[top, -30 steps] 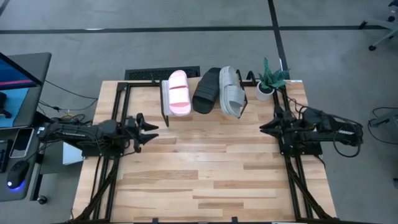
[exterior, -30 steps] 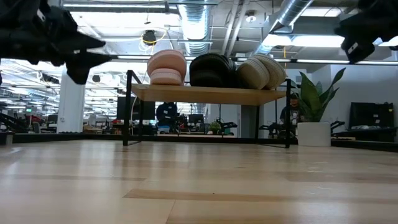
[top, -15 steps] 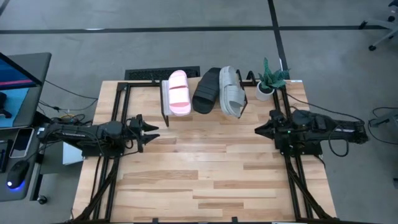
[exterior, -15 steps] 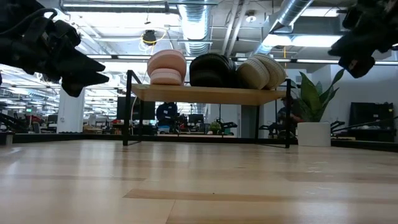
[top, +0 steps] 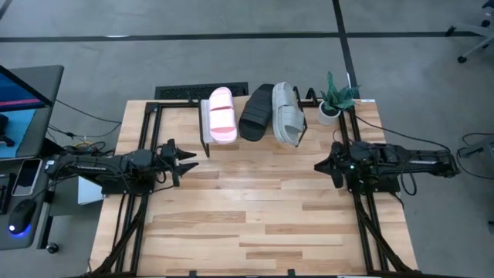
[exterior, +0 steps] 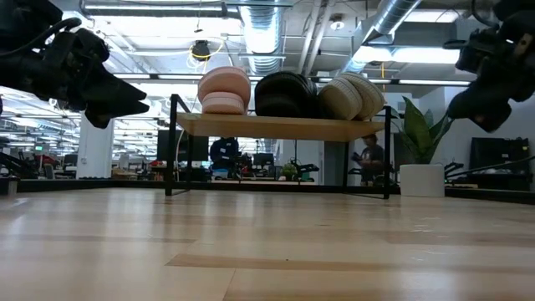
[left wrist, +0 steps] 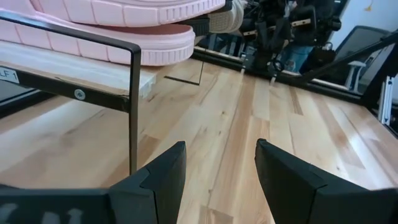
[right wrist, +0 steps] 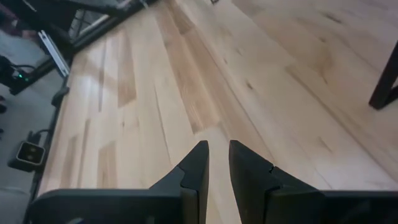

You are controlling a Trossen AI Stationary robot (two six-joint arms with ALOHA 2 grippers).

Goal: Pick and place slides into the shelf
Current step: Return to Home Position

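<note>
Beside shelf point(exterior: 280, 127), potted plant point(exterior: 418, 178), seemingly apart.

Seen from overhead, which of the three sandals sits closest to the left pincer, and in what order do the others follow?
1. The pink slide, leftmost of the row, nearest the left pincer.
2. The black slide, in the middle.
3. The grey slide, rightmost, farthest.

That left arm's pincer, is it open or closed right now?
Open. The wrist view shows the left pincer with fingers well apart, bare table between, nothing held.
</note>
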